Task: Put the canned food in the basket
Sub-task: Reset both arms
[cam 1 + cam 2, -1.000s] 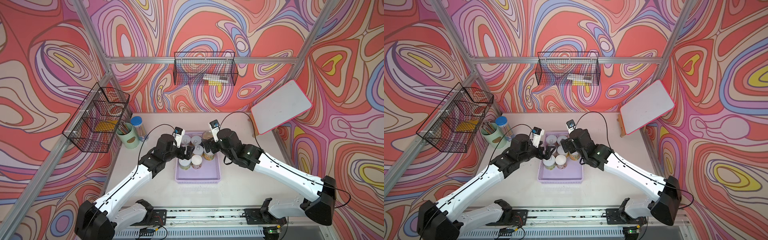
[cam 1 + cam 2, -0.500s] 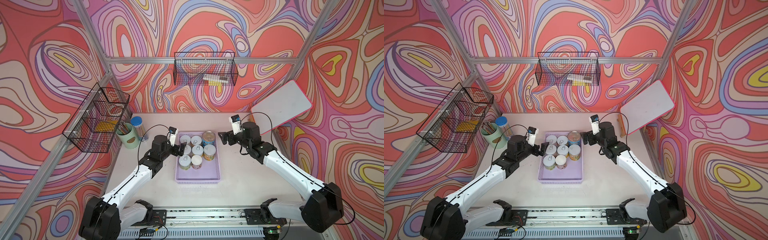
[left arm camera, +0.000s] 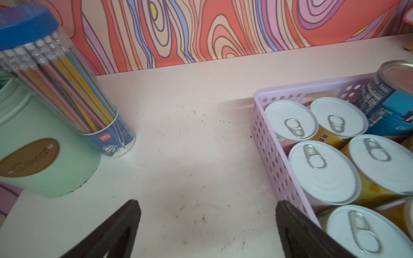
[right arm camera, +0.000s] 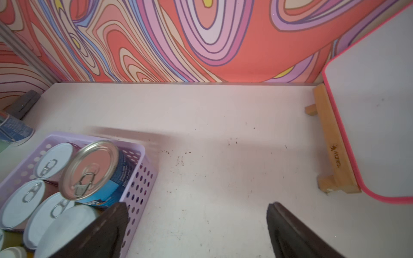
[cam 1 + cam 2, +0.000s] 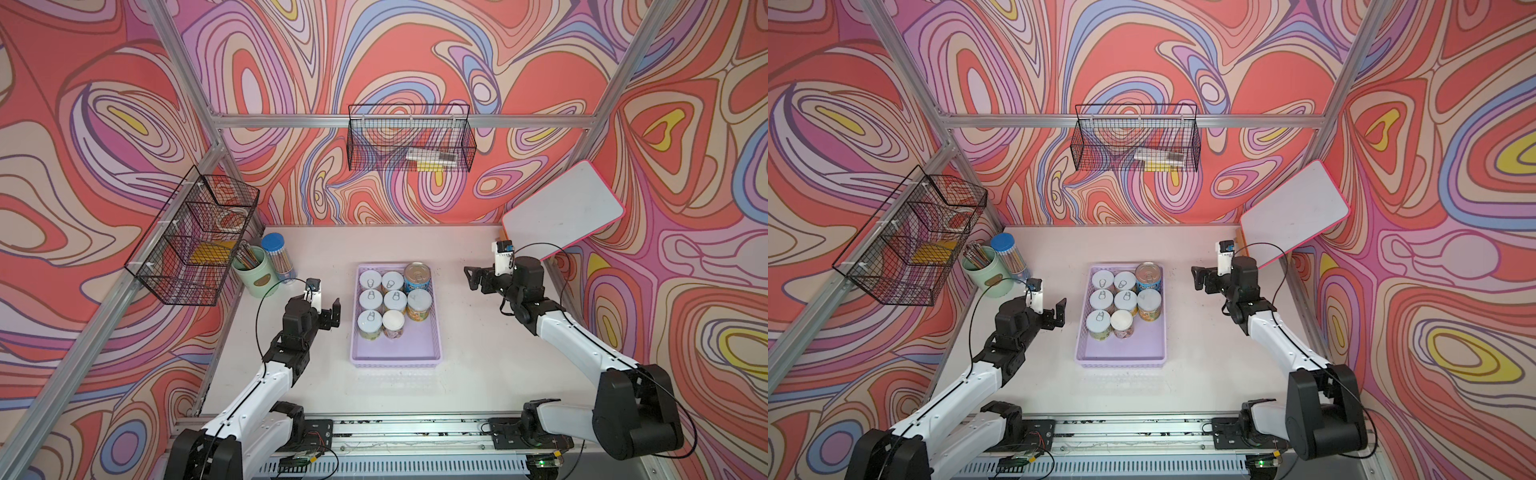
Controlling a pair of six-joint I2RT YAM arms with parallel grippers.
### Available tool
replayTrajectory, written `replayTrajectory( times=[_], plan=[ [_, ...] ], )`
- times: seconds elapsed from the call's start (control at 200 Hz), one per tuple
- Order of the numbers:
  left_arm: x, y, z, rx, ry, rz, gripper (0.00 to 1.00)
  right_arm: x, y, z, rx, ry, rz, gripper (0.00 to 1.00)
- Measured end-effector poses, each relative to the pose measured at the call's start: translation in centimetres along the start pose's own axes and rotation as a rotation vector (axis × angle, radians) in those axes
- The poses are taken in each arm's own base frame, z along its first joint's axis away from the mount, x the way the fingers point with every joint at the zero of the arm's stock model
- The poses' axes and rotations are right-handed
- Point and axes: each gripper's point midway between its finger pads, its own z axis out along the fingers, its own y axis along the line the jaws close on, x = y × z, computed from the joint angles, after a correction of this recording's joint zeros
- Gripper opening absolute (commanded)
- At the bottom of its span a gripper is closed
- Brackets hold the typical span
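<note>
Canned food (image 5: 394, 300), eight tins, stands in the lavender basket (image 5: 395, 359) mid-tabletop (image 5: 478, 353), the taller blue-labelled tin (image 5: 417, 278) in a far corner. My left hand (image 5: 330, 313) and right hand (image 5: 473, 278) hang spread and empty on either side. "deli" marks the pencil tube (image 3: 107, 138), "Sweet" the mint cup (image 3: 29, 156).

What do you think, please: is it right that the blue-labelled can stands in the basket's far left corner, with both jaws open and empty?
Not quite: both top views show the blue-labelled can in the far right corner of the basket; both jaws are open and empty.
</note>
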Motion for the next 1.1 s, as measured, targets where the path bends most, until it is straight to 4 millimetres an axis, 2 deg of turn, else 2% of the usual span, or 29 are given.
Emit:
replayTrajectory(
  times=[0.3, 0.506, 0.616, 0.751, 0.866, 1.102],
  plan=[
    [4.0, 2.6, 1.9, -0.074, 0.058, -0.006, 0.99, 2.0, -4.8, 1.4, 0.137, -0.022, 0.01, 0.98],
    [2.8, 3.4, 2.5, -0.07, -0.006, -0.011, 0.99, 3.8, -6.0, 2.3, 0.163, -0.019, 0.002, 0.98],
    [2.9, 3.6, 3.0, -0.054, -0.014, -0.02, 0.99, 4.6, -6.5, 2.8, 0.168, -0.025, -0.006, 0.98],
    [3.3, 3.7, 4.0, -0.019, -0.003, -0.034, 0.99, 5.1, -7.5, 3.4, 0.18, -0.038, -0.001, 0.98],
    [2.6, 3.6, 4.8, 0.011, -0.034, -0.051, 0.99, 5.4, -8.2, 3.8, 0.184, -0.063, 0.006, 0.98],
    [4.3, 3.1, 6.6, 0.044, -0.01, -0.068, 0.99, 6.4, -8.5, 4.0, 0.176, -0.107, 0.009, 0.98]
  ],
)
